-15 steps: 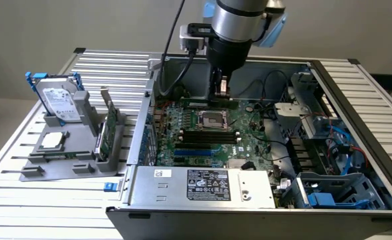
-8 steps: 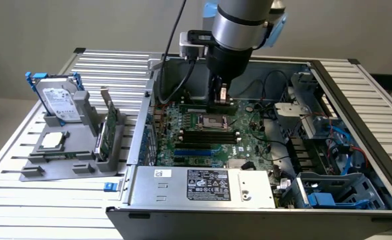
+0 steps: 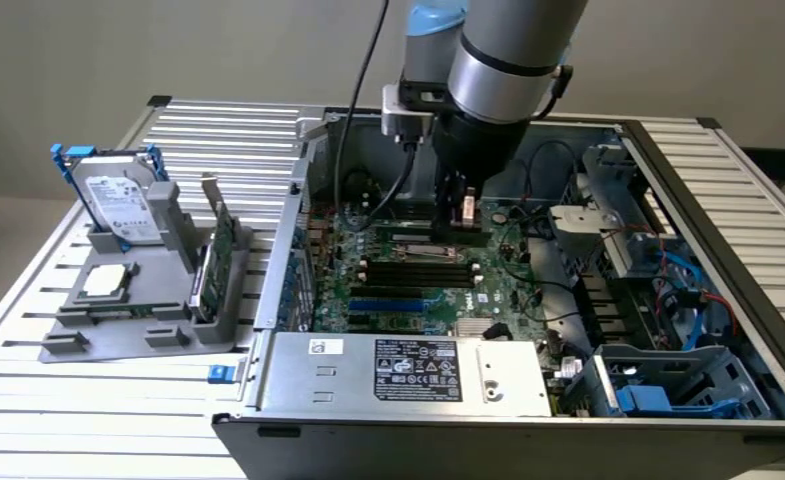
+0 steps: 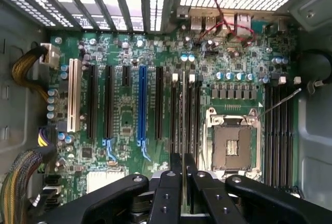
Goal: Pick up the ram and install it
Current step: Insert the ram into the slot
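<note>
My gripper (image 3: 462,215) hangs inside the open computer case (image 3: 279,290), low over the green motherboard (image 3: 406,290). Its two black fingers (image 4: 175,169) are shut on the ram (image 4: 183,110), a thin green stick seen edge-on in the wrist view. The stick runs in line with the black memory slots (image 4: 174,115) beside the empty CPU socket (image 4: 233,141) and lies directly over them. In the exterior view the ram (image 3: 419,230) shows as a narrow green strip at the fingertips, just above the slots. Whether it touches a slot I cannot tell.
At the exterior view's left a grey holder (image 3: 112,335) carries a silver hard drive (image 3: 115,205), a green card with a bracket (image 3: 216,255) and a processor chip (image 3: 105,282). The power supply (image 3: 406,370) fills the left part of the case's near side. Cable bundles (image 4: 21,182) lie along one wall.
</note>
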